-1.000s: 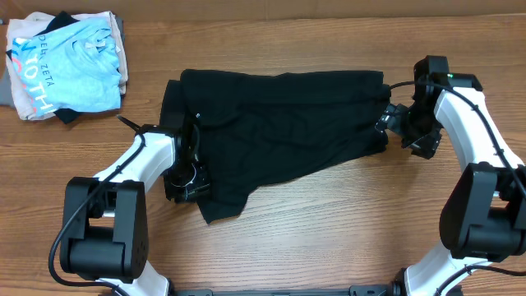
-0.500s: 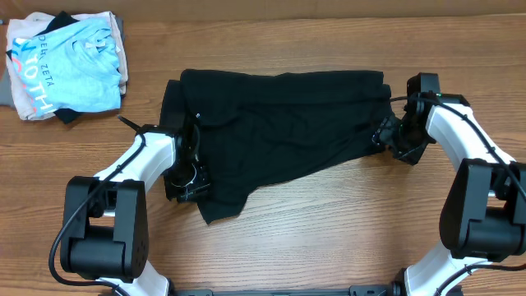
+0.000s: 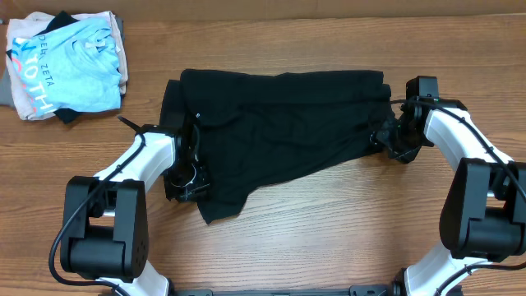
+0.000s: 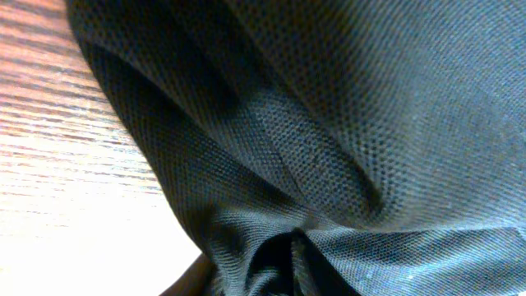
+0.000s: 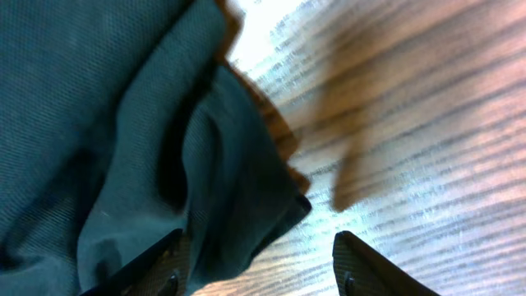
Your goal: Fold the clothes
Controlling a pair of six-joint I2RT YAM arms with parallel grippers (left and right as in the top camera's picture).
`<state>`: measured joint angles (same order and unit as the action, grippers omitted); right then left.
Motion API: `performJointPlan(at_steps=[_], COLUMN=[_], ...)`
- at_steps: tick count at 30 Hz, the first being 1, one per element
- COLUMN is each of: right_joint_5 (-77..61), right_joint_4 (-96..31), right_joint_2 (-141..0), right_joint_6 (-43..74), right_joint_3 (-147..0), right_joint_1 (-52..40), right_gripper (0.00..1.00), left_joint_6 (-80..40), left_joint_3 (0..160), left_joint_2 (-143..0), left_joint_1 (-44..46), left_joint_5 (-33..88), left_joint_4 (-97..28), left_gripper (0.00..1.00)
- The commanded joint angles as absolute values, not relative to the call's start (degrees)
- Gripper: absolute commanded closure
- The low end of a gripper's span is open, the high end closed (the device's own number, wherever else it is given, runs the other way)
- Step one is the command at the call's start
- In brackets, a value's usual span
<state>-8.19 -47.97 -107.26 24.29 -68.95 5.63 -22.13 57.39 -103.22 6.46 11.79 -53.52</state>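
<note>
Open table [image 3: 329, 238] before black T-shirt [image 3: 279, 123]; blue-shirt pile [image 3: 66, 66] blocks far-left corner.

White lettering is printed on a light blue shirt [image 3: 70, 70] that lies folded on a small pile in the upper left of the overhead view. The letters run sideways, turned a quarter turn. A smaller line ends in "ZETA"; the word before it is too creased to make out. Beside it, much larger letters read "OTH", with more lost at the fold.
</note>
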Motion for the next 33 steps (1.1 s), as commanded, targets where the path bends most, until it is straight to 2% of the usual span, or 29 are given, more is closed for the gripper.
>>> performJointPlan(at_steps=[1, 22, 29, 33], right_joint_5=[-8.6, -6.9, -5.8, -5.8], right_joint_4=[-48.3, -45.2, -45.2, -44.9], right_joint_2=[-106.7, -106.8, -106.8, -106.8], right_joint_6=[26.2, 27.0, 27.0, 27.0], right_joint_3=[-68.5, -65.6, -65.6, -65.5], right_joint_1=[5.9, 5.8, 5.8, 5.8], right_gripper=[0.41, 0.43, 0.57, 0.61], left_joint_6=[-21.9, -21.8, -21.8, -21.8], left_joint_3=[56.7, 56.7, 56.7, 56.7], left_joint_2=[-104.9, -104.9, -104.9, -104.9], left_joint_1=[6.8, 6.8, 6.8, 6.8], left_joint_5=[11.5, 11.5, 11.5, 11.5], left_joint_4=[-53.3, -53.2, -53.2, -53.2], left_gripper=[0.76, 0.76, 0.76, 0.76])
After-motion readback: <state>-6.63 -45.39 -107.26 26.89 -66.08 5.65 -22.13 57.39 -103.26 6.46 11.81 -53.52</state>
